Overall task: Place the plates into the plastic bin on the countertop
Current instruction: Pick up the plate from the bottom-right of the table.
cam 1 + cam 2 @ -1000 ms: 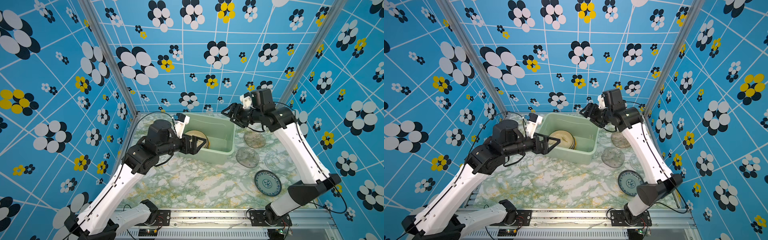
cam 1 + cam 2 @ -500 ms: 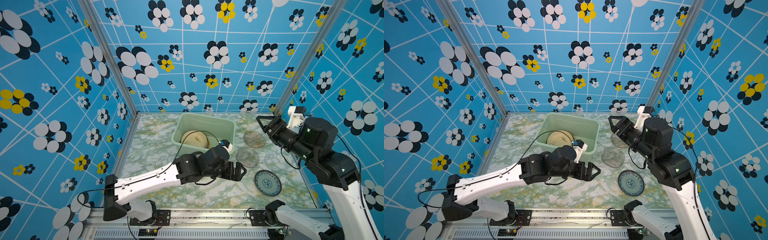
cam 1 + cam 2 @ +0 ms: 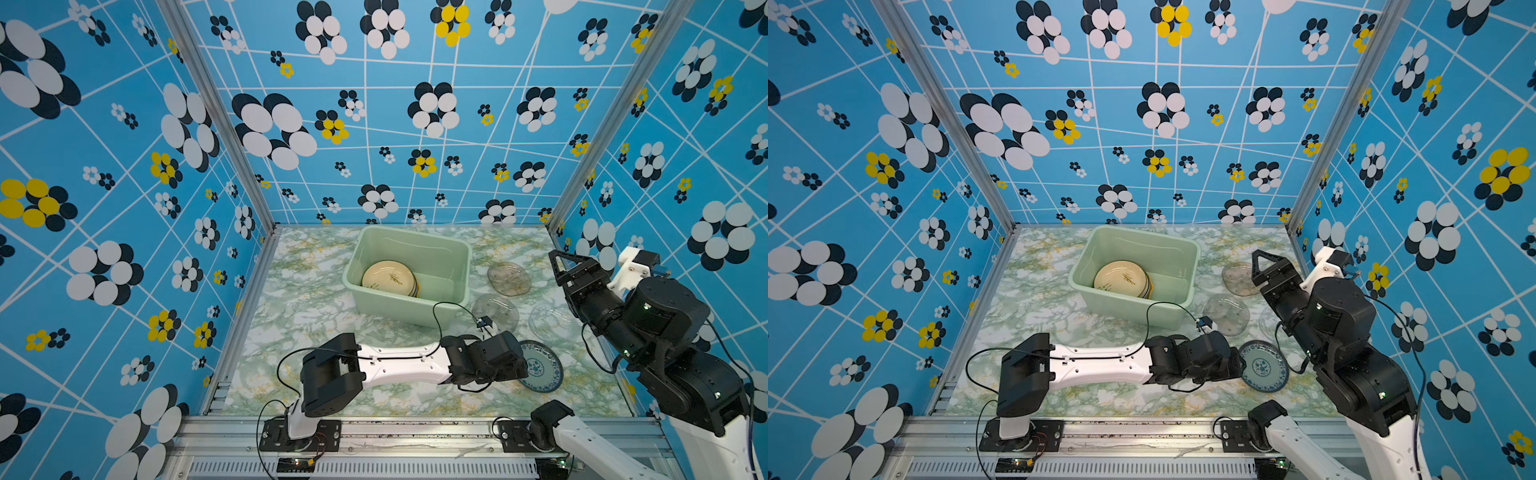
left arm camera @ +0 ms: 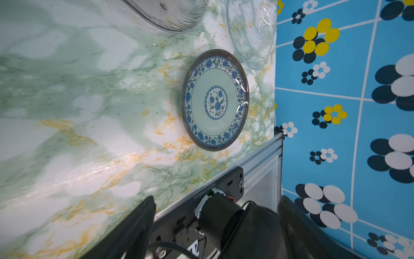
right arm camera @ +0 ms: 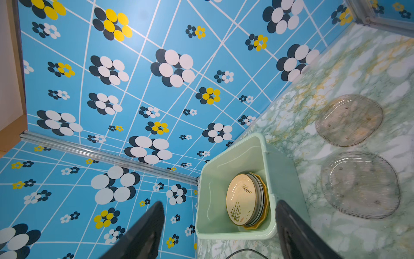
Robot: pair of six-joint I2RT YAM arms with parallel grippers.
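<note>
The plates are split between the plastic bin and the counter. Clock directions here are as seen from above, with twelve o'clock at the back wall.

The pale green plastic bin (image 3: 415, 237) stands at twelve o'clock on the marble-patterned counter (image 3: 307, 303). A stack of plates (image 3: 415, 287) lies inside it, toward its nine o'clock end. The cream plate with plant drawings (image 3: 388, 277) is on top and the yellow scalloped plate (image 5: 266, 197) is lowest.

Four more plates lie flat on the counter, each apart from the others:
- The first clear glass plate (image 3: 509, 279) is at two o'clock, just beside the bin.
- The second clear glass plate (image 3: 496, 312) is off the bin's near right corner.
- The third clear glass plate (image 3: 550, 322) is at three o'clock, near the right wall.
- The blue-white patterned plate (image 3: 544, 368) is at four o'clock.

My left arm reaches low across the front of the counter. My left hand (image 4: 217, 198) is at the patterned plate's nine o'clock edge. Its fingers are spread wide with nothing between them. Whether it touches the plate, I cannot tell.

My right hand (image 3: 559, 264) is raised at three o'clock by the right wall and points toward the back. Its fingers are spread apart and it holds nothing.
</note>
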